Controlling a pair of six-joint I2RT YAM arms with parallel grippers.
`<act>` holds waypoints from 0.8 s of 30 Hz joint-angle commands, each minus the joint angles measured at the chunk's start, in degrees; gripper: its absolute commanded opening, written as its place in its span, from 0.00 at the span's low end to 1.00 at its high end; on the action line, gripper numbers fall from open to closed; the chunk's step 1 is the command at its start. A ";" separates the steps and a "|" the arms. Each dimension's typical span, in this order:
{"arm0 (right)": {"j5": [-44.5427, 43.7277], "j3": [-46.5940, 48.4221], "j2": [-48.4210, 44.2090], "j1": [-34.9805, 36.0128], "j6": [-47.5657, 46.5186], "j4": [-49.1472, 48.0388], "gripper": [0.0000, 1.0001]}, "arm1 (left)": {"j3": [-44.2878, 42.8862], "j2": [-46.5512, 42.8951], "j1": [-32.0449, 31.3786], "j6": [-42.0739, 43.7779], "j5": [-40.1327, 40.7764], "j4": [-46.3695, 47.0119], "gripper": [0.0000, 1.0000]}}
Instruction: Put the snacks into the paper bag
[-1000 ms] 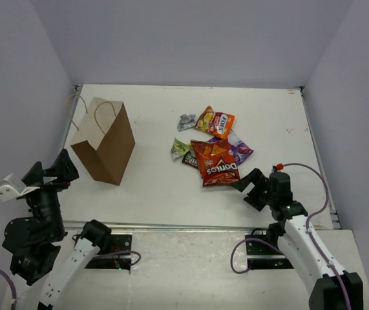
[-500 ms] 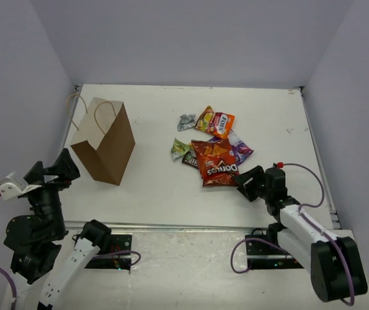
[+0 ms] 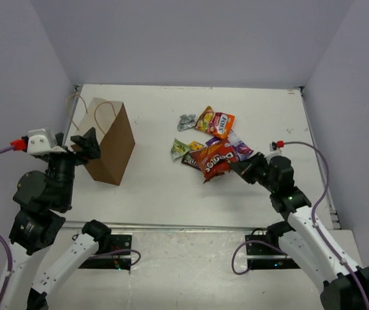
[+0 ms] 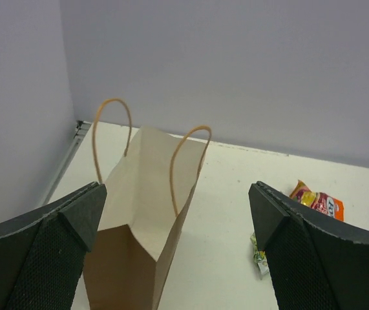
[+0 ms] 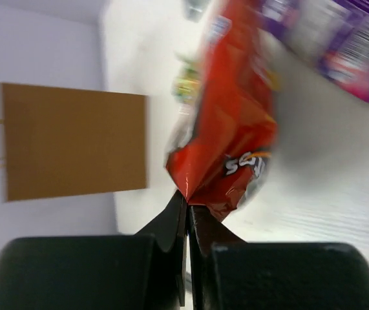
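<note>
Right wrist view shows us the right hand closed tight on a corner of the red-orange chip bag. This bag is at the near side of the other snacks on the bench, lifted clear of the purple packet. We see the left hand open wide and holding nothing, just beside the upright paper bag, well apart from the packets.

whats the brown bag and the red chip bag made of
Brown bag: seemingly matte kraft paper, stiff, with crisp folds and thin loop handles. Chip bag: likely glossy plastic or foil film, crinkled, with a printed surface.
</note>
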State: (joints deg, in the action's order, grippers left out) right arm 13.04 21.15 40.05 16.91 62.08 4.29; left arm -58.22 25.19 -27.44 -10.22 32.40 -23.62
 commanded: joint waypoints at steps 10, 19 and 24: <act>6.56 39.75 2.66 2.25 -14.71 20.75 0.00 | -18.32 29.55 0.11 2.22 -11.57 -12.68 1.00; 8.14 46.79 5.65 2.17 -16.82 22.78 0.00 | -17.02 30.36 5.99 0.99 -13.24 -13.91 1.00; 8.32 47.41 6.26 2.17 -17.17 22.95 0.00 | -15.88 28.34 7.75 0.02 -12.71 -13.65 1.00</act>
State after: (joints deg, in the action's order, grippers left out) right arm 19.55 65.76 46.46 18.87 46.44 27.75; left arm -74.30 55.31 -20.49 -9.41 20.75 -37.45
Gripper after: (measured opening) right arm 0.010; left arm 0.997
